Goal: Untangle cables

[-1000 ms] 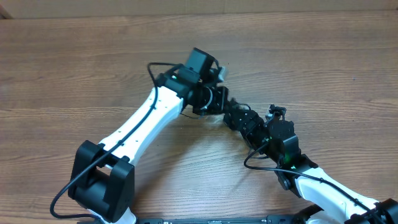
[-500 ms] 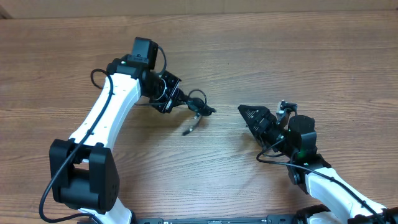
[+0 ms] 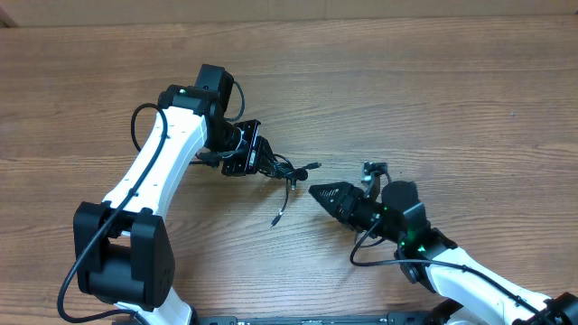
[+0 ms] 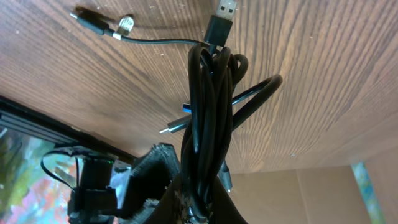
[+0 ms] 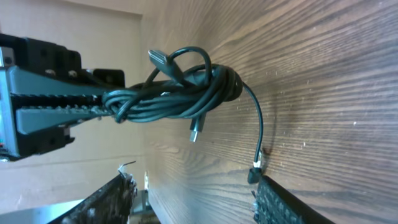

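The left gripper (image 3: 253,155) is clamped on the cables (image 3: 282,169), a tight black bundle jutting from its jaws toward 4 o'clock. One thin strand hangs toward 6 o'clock above the table (image 3: 433,90); it carries a small pale tag (image 4: 126,23), too small to read. The right gripper (image 3: 323,192) has its fingers (image 5: 280,199) spread, holding nothing, near the bundle's 4 o'clock side and not touching it.

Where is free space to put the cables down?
Free: the far strip and right side of the brown wooden table. Crowded: the centre, where the left hand holds the bundle of thin black cables near the right hand.
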Action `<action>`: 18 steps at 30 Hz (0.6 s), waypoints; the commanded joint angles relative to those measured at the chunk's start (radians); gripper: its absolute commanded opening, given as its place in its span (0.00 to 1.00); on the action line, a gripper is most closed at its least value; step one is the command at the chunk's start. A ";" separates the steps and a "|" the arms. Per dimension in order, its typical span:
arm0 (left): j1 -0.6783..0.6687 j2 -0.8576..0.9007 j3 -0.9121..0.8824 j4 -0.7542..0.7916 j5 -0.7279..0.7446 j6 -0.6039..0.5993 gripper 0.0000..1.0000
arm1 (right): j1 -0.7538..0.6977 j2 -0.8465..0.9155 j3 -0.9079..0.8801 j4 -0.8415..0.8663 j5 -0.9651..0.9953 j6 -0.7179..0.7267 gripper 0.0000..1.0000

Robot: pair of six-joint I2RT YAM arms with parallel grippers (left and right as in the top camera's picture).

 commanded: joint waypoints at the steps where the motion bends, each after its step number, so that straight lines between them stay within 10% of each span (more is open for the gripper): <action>1: -0.014 -0.028 0.019 -0.009 0.035 -0.059 0.04 | 0.050 -0.013 -0.004 0.007 0.117 -0.008 0.62; 18: -0.101 -0.028 0.019 -0.021 0.077 -0.118 0.04 | 0.138 0.053 -0.004 0.050 0.262 0.100 0.45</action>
